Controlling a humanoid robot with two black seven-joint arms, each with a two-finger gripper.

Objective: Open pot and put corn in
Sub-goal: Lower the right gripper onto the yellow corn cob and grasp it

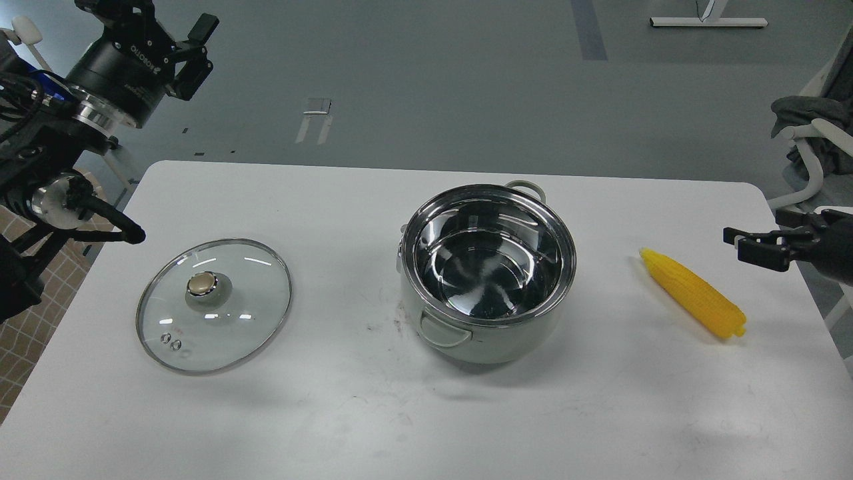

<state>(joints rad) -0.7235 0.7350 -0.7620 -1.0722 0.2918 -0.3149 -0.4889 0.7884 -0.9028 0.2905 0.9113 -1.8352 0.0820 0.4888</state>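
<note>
The pot (501, 347) stands open at the table's middle, its mirror-like inside empty. The glass lid (236, 320) with its brass-coloured knob (202, 283) lies flat on the table to the pot's left. The corn (693, 302) lies on the table right of the pot, tapered end toward the back left. My left gripper (163, 30) is raised high at the upper left, far above the lid, open and empty. My right gripper (741, 244) comes in from the right edge, just right of the corn, fingers pointing left, wide apart and empty.
The white table (373, 413) has rounded corners and grey floor behind it. A chair with checked cloth (20, 320) is off the left edge. A chair with grey cloth (810, 120) stands at the right.
</note>
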